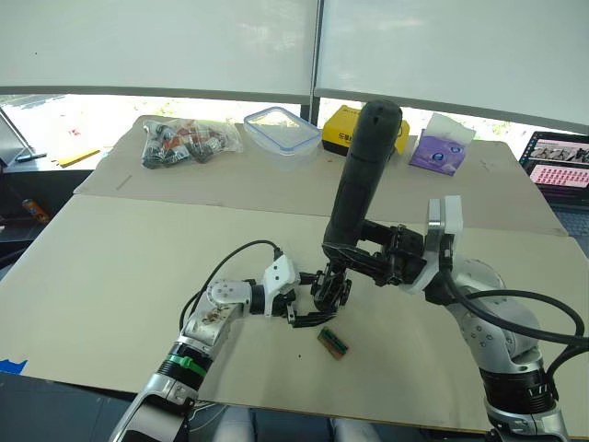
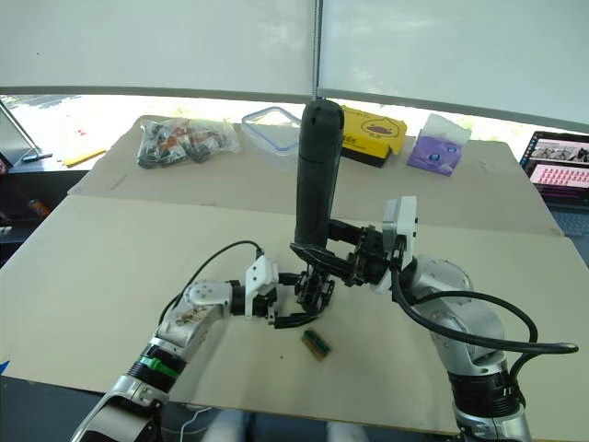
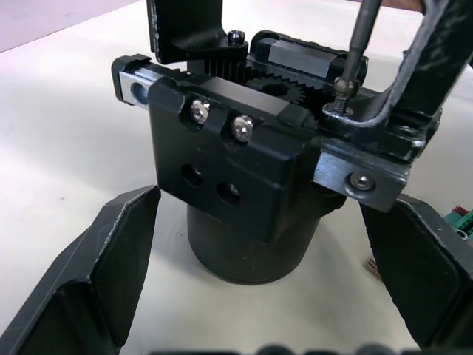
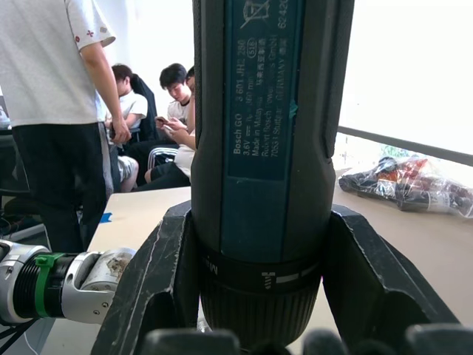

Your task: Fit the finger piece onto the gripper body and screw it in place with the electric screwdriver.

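Looks like we're mid-screwing: right gripper [image 1: 391, 258] clamped on the driver [image 1: 362, 175], standing near upright, bit down on a screw atop the body [image 3: 244, 185]. Left gripper [image 1: 304, 308] fingers apart either side of the body on the table [image 1: 110, 267]. Finger piece prob already seated, can't really tell

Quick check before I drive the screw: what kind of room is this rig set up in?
Likely a shared lab or office workspace. The job sits on a cardboard-covered table by blinded windows, with an open laptop at the table's right edge and people seated in the background.
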Controlling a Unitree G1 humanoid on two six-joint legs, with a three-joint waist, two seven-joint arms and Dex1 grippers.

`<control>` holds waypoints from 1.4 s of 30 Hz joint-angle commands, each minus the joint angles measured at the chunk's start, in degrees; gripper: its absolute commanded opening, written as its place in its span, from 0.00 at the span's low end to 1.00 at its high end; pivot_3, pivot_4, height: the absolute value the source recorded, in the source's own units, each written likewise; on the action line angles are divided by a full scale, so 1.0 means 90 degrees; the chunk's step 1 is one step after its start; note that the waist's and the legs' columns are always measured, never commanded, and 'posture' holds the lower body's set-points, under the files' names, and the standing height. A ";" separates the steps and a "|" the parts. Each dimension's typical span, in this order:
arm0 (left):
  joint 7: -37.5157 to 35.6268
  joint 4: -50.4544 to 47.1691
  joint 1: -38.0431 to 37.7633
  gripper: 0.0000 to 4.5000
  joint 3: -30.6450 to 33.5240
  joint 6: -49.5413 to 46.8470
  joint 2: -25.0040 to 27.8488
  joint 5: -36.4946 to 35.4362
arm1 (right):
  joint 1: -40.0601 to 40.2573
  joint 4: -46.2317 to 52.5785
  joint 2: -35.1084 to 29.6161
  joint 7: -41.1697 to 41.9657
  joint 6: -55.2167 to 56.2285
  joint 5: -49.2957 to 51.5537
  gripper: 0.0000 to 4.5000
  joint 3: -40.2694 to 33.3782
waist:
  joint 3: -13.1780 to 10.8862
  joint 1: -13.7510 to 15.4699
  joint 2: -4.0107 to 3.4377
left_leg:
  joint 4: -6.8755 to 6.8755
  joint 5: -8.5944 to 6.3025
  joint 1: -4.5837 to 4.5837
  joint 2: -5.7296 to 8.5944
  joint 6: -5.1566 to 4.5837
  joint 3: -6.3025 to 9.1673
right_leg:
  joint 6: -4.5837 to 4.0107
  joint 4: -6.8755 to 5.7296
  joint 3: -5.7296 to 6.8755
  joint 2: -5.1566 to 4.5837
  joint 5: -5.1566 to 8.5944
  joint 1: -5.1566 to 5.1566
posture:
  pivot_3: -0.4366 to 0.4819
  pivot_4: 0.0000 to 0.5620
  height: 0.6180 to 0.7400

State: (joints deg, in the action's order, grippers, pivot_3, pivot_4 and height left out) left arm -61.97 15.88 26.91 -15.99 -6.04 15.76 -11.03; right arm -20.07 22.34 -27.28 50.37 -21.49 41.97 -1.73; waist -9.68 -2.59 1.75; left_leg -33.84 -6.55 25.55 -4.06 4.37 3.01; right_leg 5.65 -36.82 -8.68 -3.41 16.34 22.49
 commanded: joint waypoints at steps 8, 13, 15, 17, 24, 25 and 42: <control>-0.0104 0.0105 0.0191 1.00 -0.0078 -0.0079 -0.0088 0.0043 | -0.0063 0.0246 -0.0016 -0.0032 0.0048 0.0051 0.42 -0.0096 | 0.0000 -0.0001 0.0000 | 0.0000 0.0000 0.0000 0.0000 0.0000 0.0001 | 0.0001 0.0000 0.0000 0.0000 -0.0001 0.0000 | 0.48 0.27 1.00; -0.0097 0.0166 0.0223 1.00 -0.0140 -0.0059 -0.0145 0.0087 | -0.0034 0.0268 -0.0026 -0.0032 0.0045 0.0055 0.42 -0.0097 | 0.0000 0.0000 0.0000 | 0.0000 0.0000 0.0000 0.0000 0.0000 0.0001 | 0.0001 0.0000 0.0001 0.0000 -0.0001 0.0000 | 0.48 0.27 1.00; -0.0072 0.0190 0.0224 1.00 -0.0147 -0.0051 -0.0166 0.0103 | -0.0020 0.0278 -0.0035 -0.0028 0.0041 0.0058 0.42 -0.0101 | 0.0000 -0.0004 0.0000 | 0.0000 0.0000 0.0000 0.0000 0.0000 0.0001 | 0.0001 0.0000 0.0000 0.0000 -0.0001 0.0000 | 0.48 0.27 1.00; -0.0065 0.0203 0.0218 1.00 -0.0147 -0.0046 -0.0179 0.0107 | -0.0011 0.0287 -0.0040 -0.0030 0.0035 0.0060 0.42 -0.0101 | 0.0000 0.0001 0.0000 | 0.0000 0.0000 0.0000 0.0000 0.0000 0.0001 | 0.0002 -0.0001 0.0001 0.0000 -0.0001 0.0000 | 0.48 0.27 1.00; -0.0004 0.0212 0.0172 0.73 -0.0171 -0.0043 -0.0203 0.0155 | 0.0023 0.0321 -0.0044 -0.0040 0.0019 0.0059 0.42 -0.0088 | 0.0001 0.0002 -0.0001 | 0.0000 0.0000 -0.0001 0.0000 0.0000 0.0002 | 0.0003 -0.0001 0.0001 0.0000 -0.0001 -0.0003 | 0.48 0.27 1.00; -0.0002 0.0208 0.0167 0.73 -0.0170 -0.0047 -0.0206 0.0162 | 0.0025 0.0323 -0.0044 -0.0040 0.0019 0.0056 0.42 -0.0085 | 0.0001 0.0002 -0.0001 | 0.0000 0.0000 -0.0001 0.0000 0.0000 0.0003 | 0.0003 0.0000 0.0002 0.0000 -0.0001 -0.0004 | 0.48 0.27 1.00; 0.0026 0.0117 0.0023 0.73 -0.0226 -0.0074 -0.0195 0.0251 | 0.0038 0.0268 -0.0076 -0.0097 -0.0089 -0.0125 0.42 0.0127 | 0.0002 -0.0002 -0.0002 | 0.0000 0.0000 -0.0004 0.0000 0.0000 0.0003 | 0.0003 0.0000 0.0002 0.0000 -0.0001 -0.0009 | 0.48 0.27 1.00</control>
State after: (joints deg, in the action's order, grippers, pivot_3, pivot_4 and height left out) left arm -61.65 17.96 28.06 -17.06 -6.33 14.24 -9.10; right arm -19.51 23.23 -27.45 49.68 -21.53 41.49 -1.14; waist -9.67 -2.60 1.73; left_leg -33.84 -6.55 25.51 -4.06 4.37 3.04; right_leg 5.67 -36.81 -8.66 -3.41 16.33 22.41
